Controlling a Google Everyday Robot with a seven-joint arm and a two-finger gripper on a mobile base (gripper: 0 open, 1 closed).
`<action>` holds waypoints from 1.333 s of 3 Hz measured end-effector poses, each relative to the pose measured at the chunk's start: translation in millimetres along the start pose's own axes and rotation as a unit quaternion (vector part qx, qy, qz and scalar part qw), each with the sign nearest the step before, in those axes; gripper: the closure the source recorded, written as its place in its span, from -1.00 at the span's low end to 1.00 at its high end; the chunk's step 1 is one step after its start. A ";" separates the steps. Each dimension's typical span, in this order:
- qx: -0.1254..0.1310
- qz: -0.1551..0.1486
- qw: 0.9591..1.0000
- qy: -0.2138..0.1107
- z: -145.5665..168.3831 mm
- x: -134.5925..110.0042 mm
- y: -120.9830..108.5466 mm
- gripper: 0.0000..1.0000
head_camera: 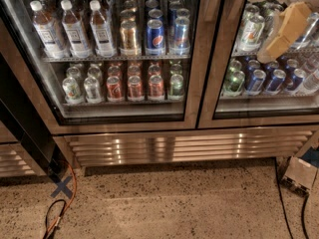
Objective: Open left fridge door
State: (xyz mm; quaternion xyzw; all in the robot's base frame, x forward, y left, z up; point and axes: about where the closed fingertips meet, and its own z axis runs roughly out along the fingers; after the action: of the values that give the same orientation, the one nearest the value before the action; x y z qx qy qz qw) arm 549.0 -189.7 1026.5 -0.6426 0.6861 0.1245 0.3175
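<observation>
Warm dim light, glare on grille (189, 148), bright tool (280, 33) top right.

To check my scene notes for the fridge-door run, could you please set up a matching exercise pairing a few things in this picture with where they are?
Things:
1. gripper
2. white-capped bottles
3. orange cable
4. ribbed steel grille

Places:
A. on the floor, lower left
B. under both glass doors
C. top right, in front of the cans-only door
D. middle shelf, behind the left fridge door

Pairs: 1-C, 2-D, 3-A, 4-B.
</observation>
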 end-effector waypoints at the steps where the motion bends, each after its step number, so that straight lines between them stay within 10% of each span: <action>1: 0.007 -0.009 1.000 -0.004 -5.5 -5.6 -4.1 -1.00; 4: 0.005 -0.027 0.997 -0.071 19.4 -51.1 -58.9 -1.00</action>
State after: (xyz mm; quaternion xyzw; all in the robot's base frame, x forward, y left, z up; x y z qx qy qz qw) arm 609.6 -145.9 1056.1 -0.6488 0.6449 0.1572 0.3720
